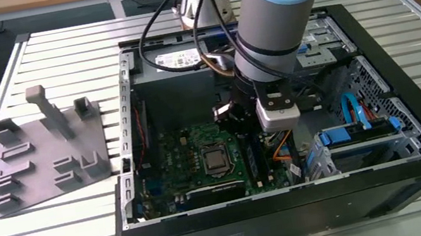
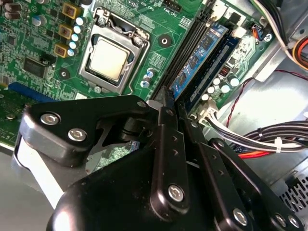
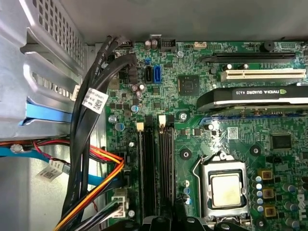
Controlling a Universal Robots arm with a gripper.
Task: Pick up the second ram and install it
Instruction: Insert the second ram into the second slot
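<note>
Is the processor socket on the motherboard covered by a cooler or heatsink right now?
No, the processor sits bare in its socket, its metal top uncovered.

The grey and pale-blue robot arm (image 1: pixel 266 12) descends from the frame's top centre, wrist vertical; its black gripper (image 2: pixel 171 103) points downward, fingers apparently closed together.

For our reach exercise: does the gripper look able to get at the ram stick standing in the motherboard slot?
Probably yes: the gripper sits right at one end of the ram, with nothing between them, and the cables lie off to one side.
</note>
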